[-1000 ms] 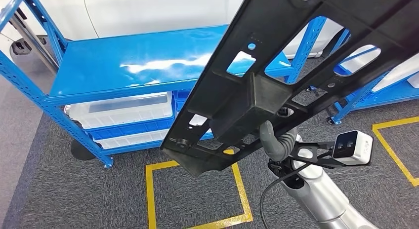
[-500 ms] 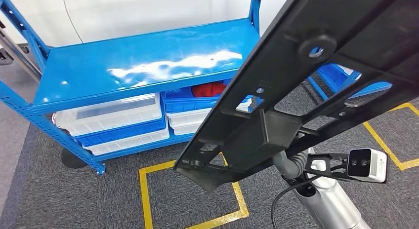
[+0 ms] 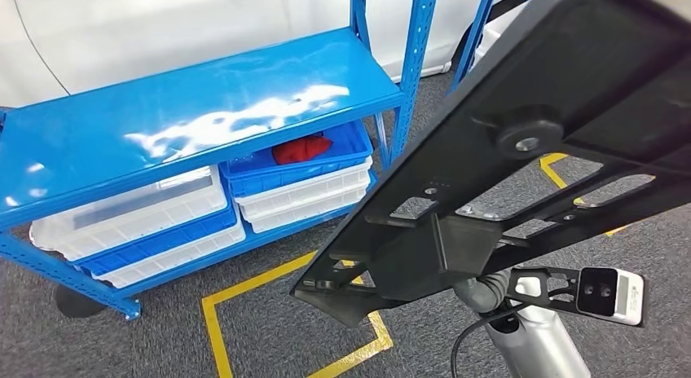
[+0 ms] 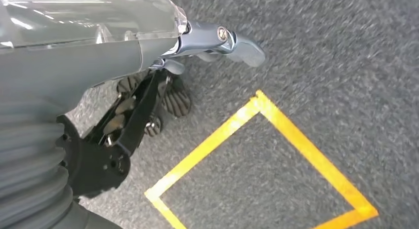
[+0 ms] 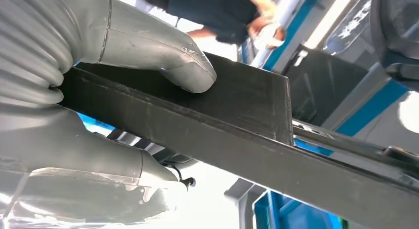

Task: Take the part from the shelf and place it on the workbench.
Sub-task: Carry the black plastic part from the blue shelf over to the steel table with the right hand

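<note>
The part (image 3: 521, 174), a long black frame with cut-out windows, is up in the air at the right of the scene, held from below by the right hand (image 3: 481, 290). In the right wrist view the thumb and fingers (image 5: 163, 58) clamp a flat edge of the part. The right arm rises from the near right, forearm upright under the part. The part's long axis runs on a slant, its low end far and toward the middle, its high end near and right. The left hand (image 4: 217, 39) hangs over grey carpet and a yellow floor line (image 4: 276, 125), holding nothing, fingers loosely apart. A blue shelf (image 3: 195, 117) stands far left.
</note>
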`<act>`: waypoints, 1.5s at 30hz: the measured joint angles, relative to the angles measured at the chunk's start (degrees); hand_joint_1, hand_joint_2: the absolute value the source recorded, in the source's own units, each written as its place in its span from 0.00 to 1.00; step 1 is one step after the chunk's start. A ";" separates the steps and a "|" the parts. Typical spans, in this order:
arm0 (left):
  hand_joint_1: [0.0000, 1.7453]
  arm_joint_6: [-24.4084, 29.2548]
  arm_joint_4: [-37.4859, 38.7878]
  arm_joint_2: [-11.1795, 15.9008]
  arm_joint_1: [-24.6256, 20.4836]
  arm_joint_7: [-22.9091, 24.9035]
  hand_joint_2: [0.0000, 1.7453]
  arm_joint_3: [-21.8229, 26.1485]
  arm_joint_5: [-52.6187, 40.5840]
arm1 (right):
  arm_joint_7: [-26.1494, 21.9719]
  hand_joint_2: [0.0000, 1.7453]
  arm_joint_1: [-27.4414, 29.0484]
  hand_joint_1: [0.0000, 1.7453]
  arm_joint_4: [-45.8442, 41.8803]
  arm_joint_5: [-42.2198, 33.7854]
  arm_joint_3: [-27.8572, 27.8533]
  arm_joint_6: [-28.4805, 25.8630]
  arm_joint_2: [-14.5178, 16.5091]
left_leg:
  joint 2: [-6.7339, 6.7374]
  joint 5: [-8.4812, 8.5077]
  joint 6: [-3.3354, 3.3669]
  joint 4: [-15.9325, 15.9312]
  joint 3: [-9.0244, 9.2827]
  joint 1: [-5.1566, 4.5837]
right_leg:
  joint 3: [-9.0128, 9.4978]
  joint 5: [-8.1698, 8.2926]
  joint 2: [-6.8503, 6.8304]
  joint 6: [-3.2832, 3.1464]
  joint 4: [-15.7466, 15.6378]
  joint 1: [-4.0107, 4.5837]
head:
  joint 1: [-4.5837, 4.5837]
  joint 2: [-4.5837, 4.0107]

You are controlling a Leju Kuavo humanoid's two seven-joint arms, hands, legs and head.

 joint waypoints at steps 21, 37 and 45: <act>0.00 -1.68 -0.35 3.57 -1.96 -4.28 1.00 -1.13 0.02 | -0.02 1.00 1.59 1.00 -5.96 3.52 -3.22 -9.39 8.18 | 3.77 -7.87 -2.48 13.34 -5.40 0.53 | 0.75 -0.47 -5.42 -1.42 -0.57 -0.30 | 0.01 0.00; 0.00 -2.32 -0.35 5.93 -2.79 -2.09 1.00 -4.41 0.09 | 0.00 1.00 4.29 1.00 -8.21 7.29 -6.50 -7.63 12.05 | 4.85 0.24 0.71 -0.73 0.32 0.61 | -7.15 -7.40 -5.91 1.75 14.77 -0.43 | 0.02 0.00; 0.00 -2.33 -0.35 6.55 -2.96 -1.13 1.00 -4.96 0.11 | -0.01 1.00 5.25 1.00 -9.05 8.65 -6.35 -10.57 12.94 | 9.58 -0.66 -0.91 -0.38 0.88 -0.10 | 0.85 -1.36 -9.58 -0.12 -0.03 0.45 | 0.01 0.00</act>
